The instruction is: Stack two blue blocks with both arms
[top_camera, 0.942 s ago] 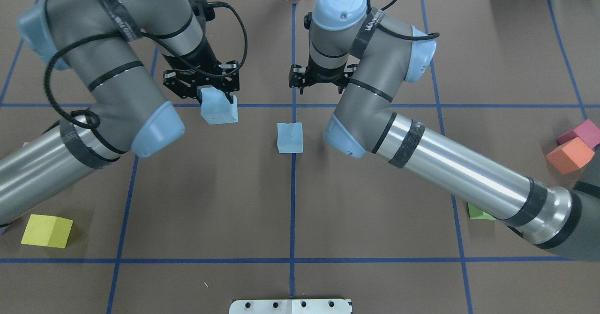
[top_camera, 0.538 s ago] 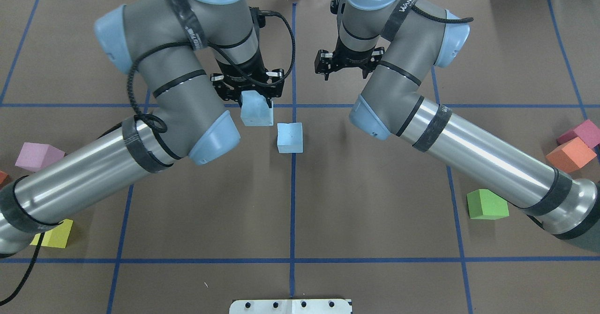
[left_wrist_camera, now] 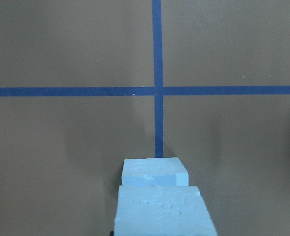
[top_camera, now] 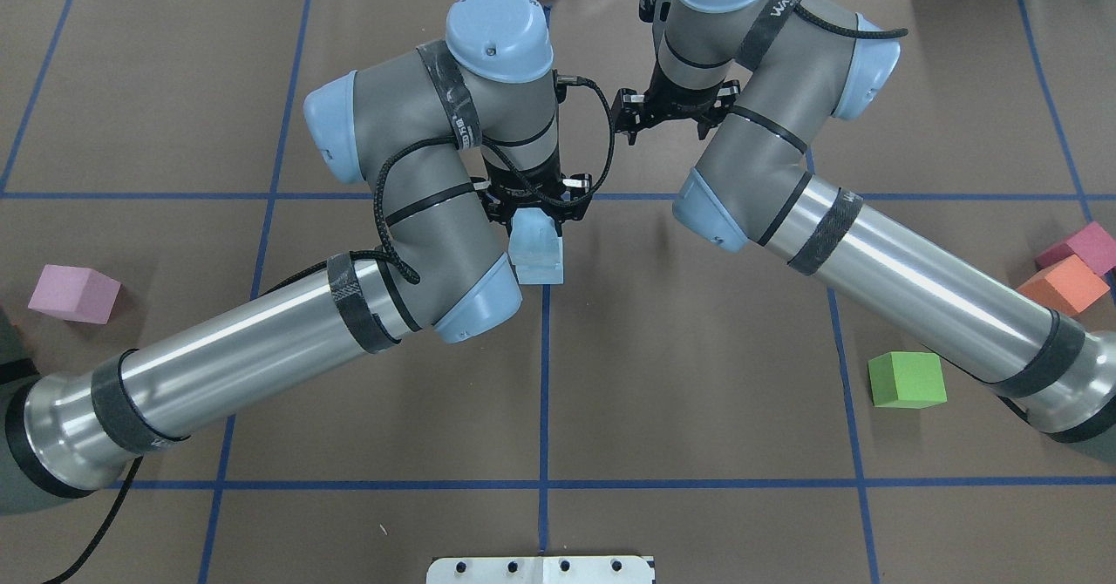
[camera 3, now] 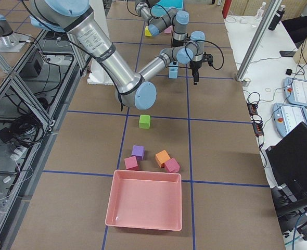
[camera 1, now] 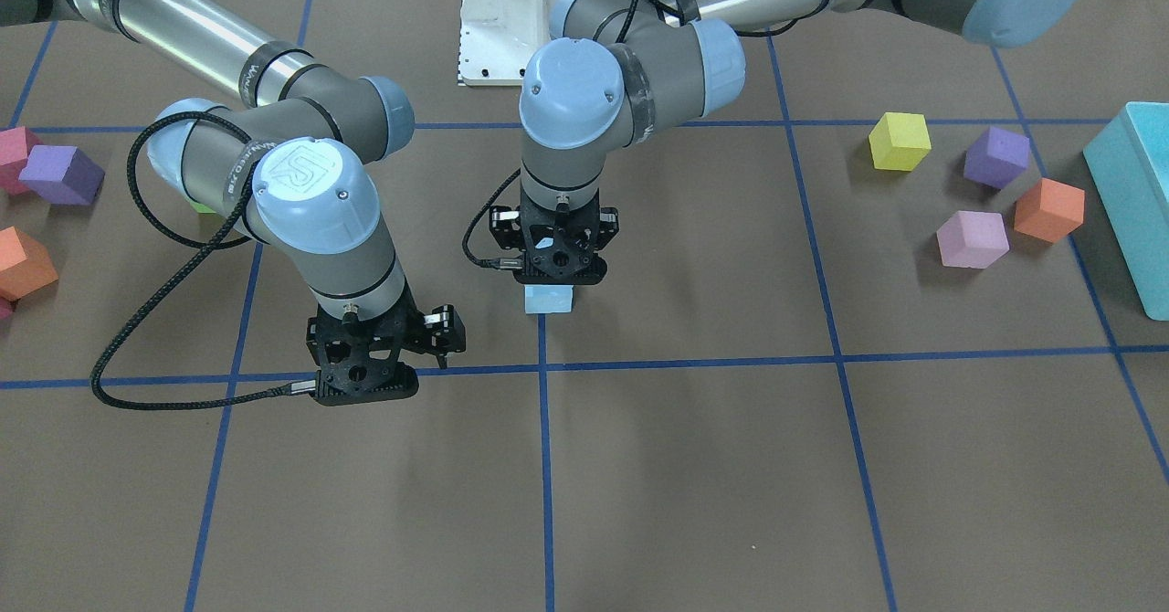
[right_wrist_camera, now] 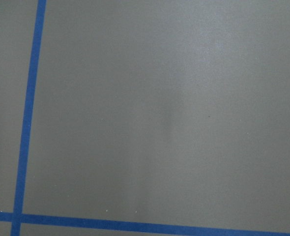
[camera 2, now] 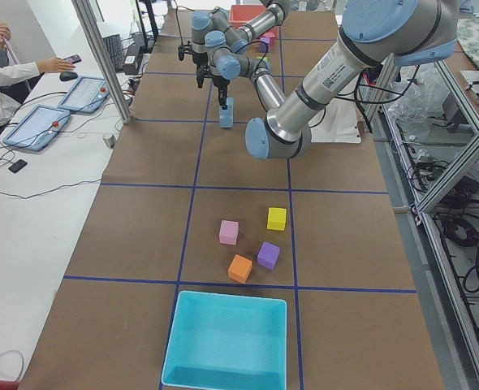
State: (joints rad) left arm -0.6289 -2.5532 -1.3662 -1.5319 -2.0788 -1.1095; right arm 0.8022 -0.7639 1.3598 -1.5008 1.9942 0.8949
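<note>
My left gripper (top_camera: pixel 534 220) is shut on a pale blue block (top_camera: pixel 532 237) and holds it right over the second blue block (top_camera: pixel 546 272), which sits on the brown mat at the centre line. In the left wrist view the held block (left_wrist_camera: pixel 162 211) fills the bottom edge, with the lower block (left_wrist_camera: pixel 155 171) just beyond it. I cannot tell whether the two touch. From the front, one blue block (camera 1: pixel 548 300) shows under the left gripper (camera 1: pixel 554 274). My right gripper (top_camera: pixel 670 122) is open and empty, farther back and to the right; it also shows in the front view (camera 1: pixel 365 388).
A pink cube (top_camera: pixel 74 294) lies at the left. A green cube (top_camera: pixel 907 379), an orange cube (top_camera: pixel 1068 283) and a magenta cube (top_camera: pixel 1085 244) lie at the right. A turquoise box (camera 1: pixel 1137 192) and a pink tray (camera 3: pixel 145 200) stand at the table's ends.
My left arm has carried its blue block to the right, from beside the lying block to over it. My right arm has drawn back, farther away and to the right.
</note>
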